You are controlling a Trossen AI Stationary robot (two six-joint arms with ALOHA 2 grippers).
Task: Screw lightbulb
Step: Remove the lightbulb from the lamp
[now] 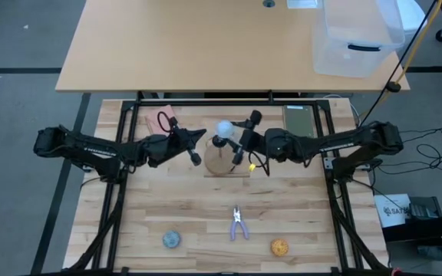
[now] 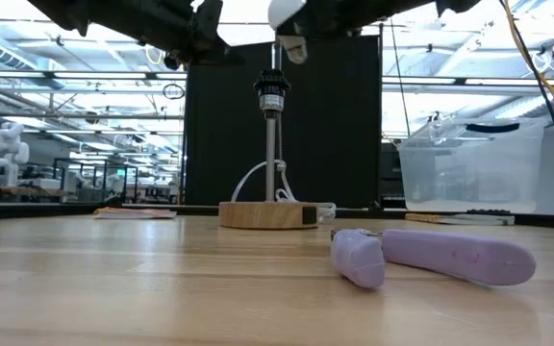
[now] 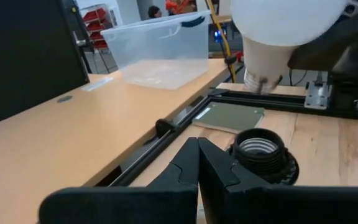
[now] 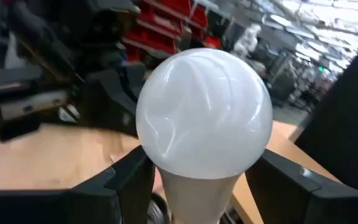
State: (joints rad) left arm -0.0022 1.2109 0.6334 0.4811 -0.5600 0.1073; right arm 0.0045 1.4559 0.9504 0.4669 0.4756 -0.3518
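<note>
The white frosted lightbulb (image 4: 202, 115) is held in my right gripper (image 4: 197, 193), over the middle of the table (image 1: 225, 128). In the left wrist view its silvery screw base (image 3: 260, 79) points down and hangs a little above the black socket (image 3: 263, 149), clear of it. The socket tops a thin post (image 2: 271, 144) on the round wooden stand (image 2: 267, 213). My left gripper (image 3: 199, 163) is shut and empty just left of the socket (image 1: 196, 155); whether it touches the socket I cannot tell. My right gripper pinches the bulb's white neck (image 4: 194, 193), just under the round globe, between its two fingers (image 4: 126, 183), one on each side. It comes from the table's right side. The bulb stands upright in the hold, globe up and screw base down, lifted clear above the socket.
Purple pliers (image 1: 239, 224), a blue-grey ball (image 1: 172, 239) and an orange ball (image 1: 280, 247) lie toward the near edge. A pink pad (image 1: 162, 119) and a dark plate (image 1: 299, 119) lie at the far side. A clear bin (image 1: 355, 38) stands on the far table.
</note>
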